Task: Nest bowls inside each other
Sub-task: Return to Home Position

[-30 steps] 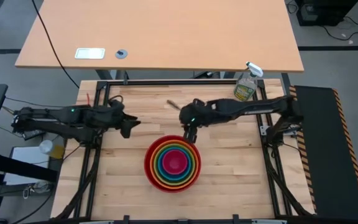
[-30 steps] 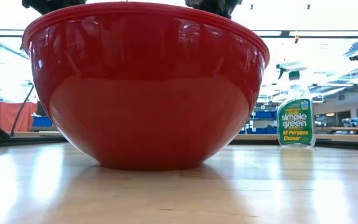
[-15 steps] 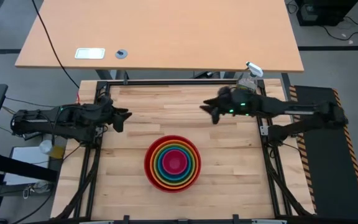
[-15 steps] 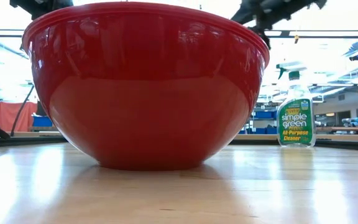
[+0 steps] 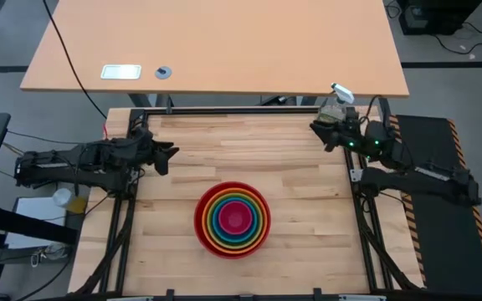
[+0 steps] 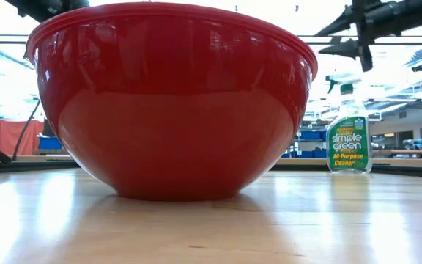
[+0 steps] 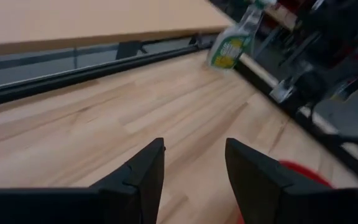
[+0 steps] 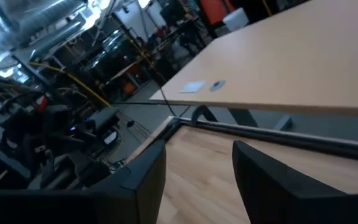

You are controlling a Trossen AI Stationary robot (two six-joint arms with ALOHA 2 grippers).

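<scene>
The six bowls are nested into one stack. The red bowl (image 6: pixel 171 110) is outermost and stands on the wooden table (image 5: pixel 299 251). Inside it come the orange bowl (image 5: pixel 202 220), the yellow bowl, the green bowl (image 5: pixel 209 220) and the blue bowl (image 5: pixel 217 220), with the pink bowl (image 5: pixel 233 219) in the centre. In the high view the stack sits a little toward 6 o'clock from the middle of the table, and nothing touches it.

The left gripper (image 5: pixel 171 155) is at about 10 o'clock from the stack, near the table's left edge. Its fingers (image 7: pixel 145 168) are apart and hold nothing. The right gripper (image 5: pixel 318 129) is at about 2 o'clock from the stack, close to the far right corner. Its fingers (image 8: pixel 148 168) are also apart and empty.

A spray bottle (image 5: pixel 335 104) with a green label stands upright in that same corner, just beside the right arm. Beyond the table, at 12 o'clock, is a larger tan desk (image 5: pixel 224 50).
</scene>
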